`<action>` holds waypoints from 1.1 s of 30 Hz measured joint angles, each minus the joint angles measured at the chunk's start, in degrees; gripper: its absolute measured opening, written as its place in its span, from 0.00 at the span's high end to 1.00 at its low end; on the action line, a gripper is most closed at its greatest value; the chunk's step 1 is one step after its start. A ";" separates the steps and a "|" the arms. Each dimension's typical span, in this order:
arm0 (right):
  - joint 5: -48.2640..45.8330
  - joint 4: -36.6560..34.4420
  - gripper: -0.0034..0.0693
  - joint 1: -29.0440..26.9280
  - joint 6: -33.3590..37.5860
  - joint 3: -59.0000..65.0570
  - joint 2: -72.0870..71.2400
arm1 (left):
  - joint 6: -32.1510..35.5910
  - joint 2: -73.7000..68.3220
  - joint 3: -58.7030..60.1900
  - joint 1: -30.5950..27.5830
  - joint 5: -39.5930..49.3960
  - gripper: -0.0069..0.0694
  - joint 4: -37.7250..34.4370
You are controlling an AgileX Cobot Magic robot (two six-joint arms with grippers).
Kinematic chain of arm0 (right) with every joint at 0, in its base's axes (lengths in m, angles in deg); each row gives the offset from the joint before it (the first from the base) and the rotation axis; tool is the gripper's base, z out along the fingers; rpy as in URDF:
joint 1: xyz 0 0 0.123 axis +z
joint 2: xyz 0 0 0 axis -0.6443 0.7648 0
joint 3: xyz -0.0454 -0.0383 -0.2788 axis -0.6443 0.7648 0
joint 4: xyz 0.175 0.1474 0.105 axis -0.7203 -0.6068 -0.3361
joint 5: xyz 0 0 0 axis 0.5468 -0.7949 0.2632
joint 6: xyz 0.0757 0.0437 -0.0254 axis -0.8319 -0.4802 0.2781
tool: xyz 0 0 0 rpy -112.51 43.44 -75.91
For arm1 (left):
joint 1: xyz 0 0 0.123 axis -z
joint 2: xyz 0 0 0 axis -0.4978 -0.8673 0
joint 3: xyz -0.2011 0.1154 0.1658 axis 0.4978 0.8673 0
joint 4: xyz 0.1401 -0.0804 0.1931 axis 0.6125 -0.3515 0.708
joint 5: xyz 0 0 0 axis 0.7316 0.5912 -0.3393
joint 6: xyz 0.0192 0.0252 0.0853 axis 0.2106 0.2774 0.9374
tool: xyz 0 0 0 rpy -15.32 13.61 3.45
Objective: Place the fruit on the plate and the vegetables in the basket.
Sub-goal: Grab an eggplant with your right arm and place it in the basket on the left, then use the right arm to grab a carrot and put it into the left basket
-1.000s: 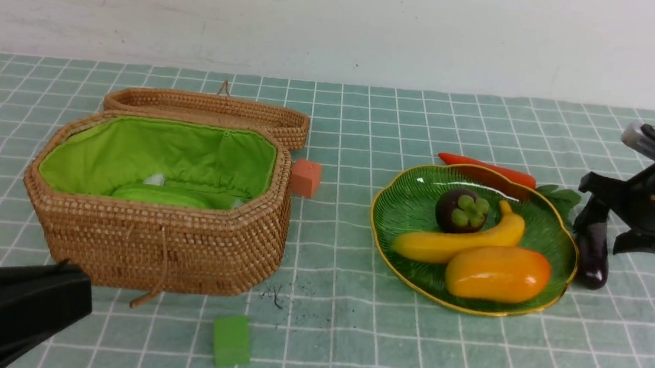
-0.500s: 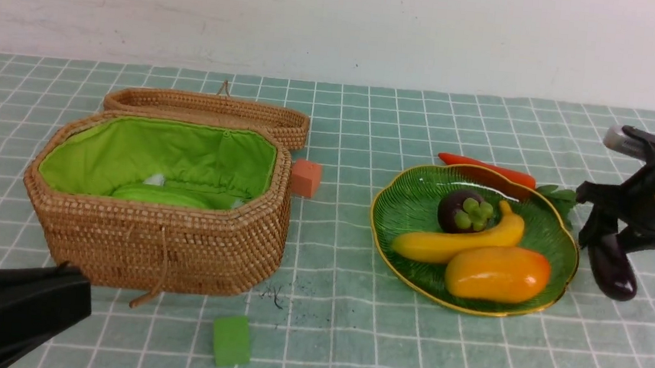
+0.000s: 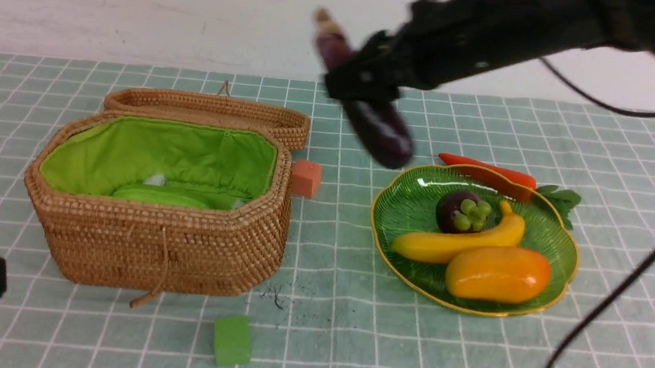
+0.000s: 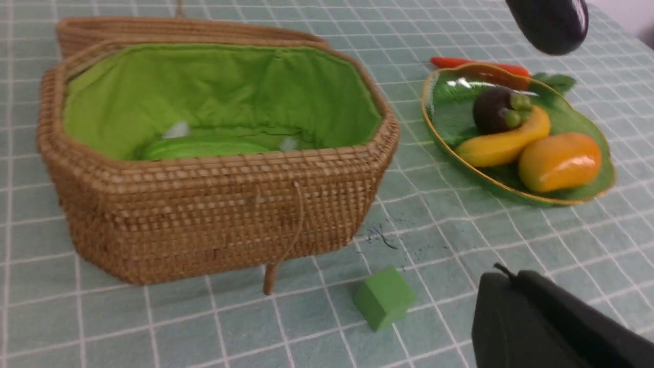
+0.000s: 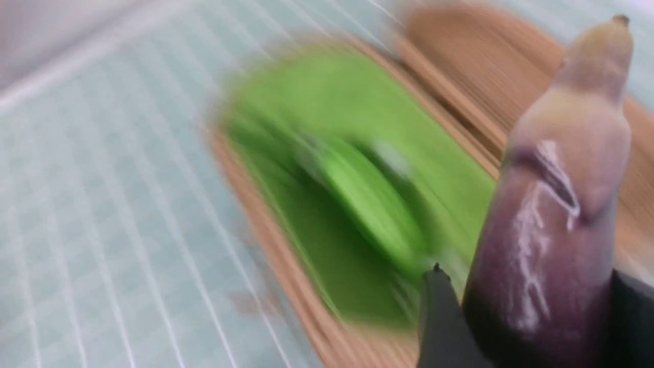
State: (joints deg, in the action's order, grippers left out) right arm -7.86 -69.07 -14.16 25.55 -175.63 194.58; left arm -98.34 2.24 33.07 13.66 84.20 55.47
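Observation:
My right gripper (image 3: pixel 365 86) is shut on the dark purple eggplant (image 3: pixel 377 126) and holds it high in the air between the plate and the basket; the eggplant also fills the right wrist view (image 5: pixel 552 245). The wicker basket (image 3: pixel 162 241) stands open at the left with the light green gourd (image 3: pixel 160 195) inside. The green plate (image 3: pixel 409 203) holds the mangosteen (image 3: pixel 460 210), banana (image 3: pixel 453 239) and mango (image 3: pixel 497 273). The carrot (image 3: pixel 486 168) lies on the table behind the plate. My left gripper (image 4: pixel 506 281) is shut and empty, high above the table at the front left.
An orange cube (image 3: pixel 305 177) sits right of the basket. A green cube (image 3: pixel 232 340) lies in front of it. The basket's lid (image 3: pixel 209 108) lies open behind it. A black cable (image 3: pixel 607 303) hangs at the right.
My right gripper has lifted the eggplant from the table right of the plate and swung it up and left, over the plate's far side. The left arm has drawn back to the left.

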 joint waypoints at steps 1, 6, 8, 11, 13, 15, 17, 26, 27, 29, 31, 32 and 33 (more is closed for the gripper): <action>3.95 -3.24 0.48 2.92 3.12 -0.39 1.47 | -2.58 0.00 0.00 0.00 0.17 0.93 1.69; 17.08 -12.00 0.48 10.40 16.26 -2.81 8.32 | -5.50 0.00 0.00 0.00 -0.02 0.93 3.93; 21.33 -13.83 0.48 12.36 20.96 -3.89 10.89 | -5.58 0.00 0.00 0.00 -0.20 0.93 4.07; 28.35 -15.85 0.38 14.69 24.22 -4.40 13.73 | -4.97 0.00 0.00 0.00 -0.31 0.93 4.07; 30.48 -16.38 0.23 15.20 24.83 -4.40 14.22 | -4.19 0.00 0.00 0.00 -0.70 0.93 4.07; 30.16 -16.54 0.10 15.01 25.00 -4.40 13.68 | -3.87 0.00 0.00 0.00 -1.20 0.92 4.07; 27.11 -15.74 0.03 13.92 23.73 -4.40 11.64 | -3.63 0.00 0.00 0.00 -2.28 0.92 4.07; -2.35 19.17 0.42 -5.62 -20.50 -5.55 -4.74 | -3.48 0.00 0.00 0.00 -10.42 0.92 4.08; -5.39 23.67 0.50 -8.17 -24.05 -5.55 -5.16 | -3.43 0.00 0.00 0.00 -10.89 0.92 4.08; -11.44 33.62 0.64 -14.15 -29.92 -5.49 -4.84 | -3.43 0.00 0.00 0.00 -11.20 0.92 4.08; -14.40 39.05 0.73 -18.82 -32.04 -5.44 -3.29 | -3.43 0.00 0.00 0.00 -11.20 0.92 4.08; -15.09 40.45 0.76 -21.12 -32.30 -5.44 -2.09 | -3.43 0.00 0.00 0.00 -11.20 0.92 4.08; -15.28 41.00 0.78 -22.81 -32.07 -5.44 -1.27 | -3.43 0.00 0.00 0.00 -11.20 0.92 4.08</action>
State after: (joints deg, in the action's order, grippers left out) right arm -23.14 -28.08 -36.98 -6.52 -181.07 193.31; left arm -101.77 2.24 33.07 13.66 73.00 59.55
